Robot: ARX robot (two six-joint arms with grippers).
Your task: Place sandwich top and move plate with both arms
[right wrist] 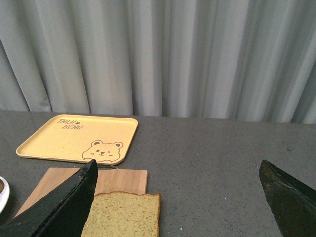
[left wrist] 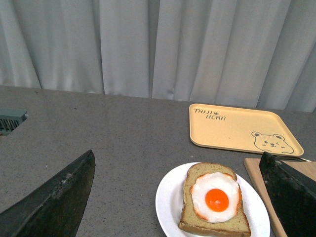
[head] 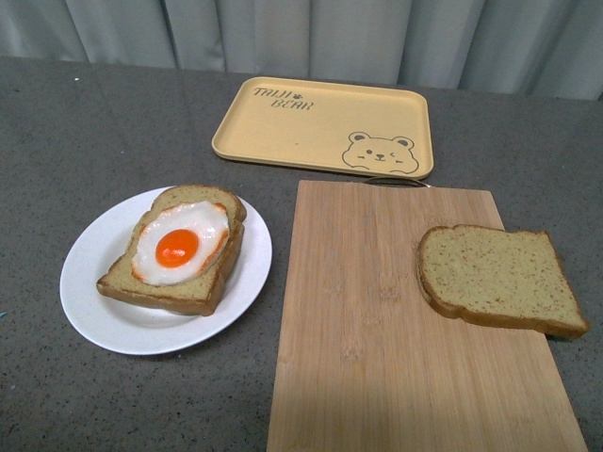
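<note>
The sandwich top (head: 497, 279), a plain tan-brown bread slice, lies on the right edge of a wooden cutting board (head: 377, 320), overhanging it slightly. It also shows in the right wrist view (right wrist: 123, 215). The round white plate (head: 94, 301) sits at the left and carries a bread slice with a fried egg (head: 179, 247). The plate (left wrist: 168, 197) also shows in the left wrist view. My left gripper (left wrist: 182, 192) is open above and before the plate. My right gripper (right wrist: 180, 197) is open, its fingers (right wrist: 64, 207) well short of the sandwich top. Neither arm shows in the front view.
A yellow rectangular tray (head: 320, 124) with a bear drawing lies at the back, beyond the board. It also shows in the left wrist view (left wrist: 237, 126) and the right wrist view (right wrist: 74, 138). A grey curtain hangs behind the grey table.
</note>
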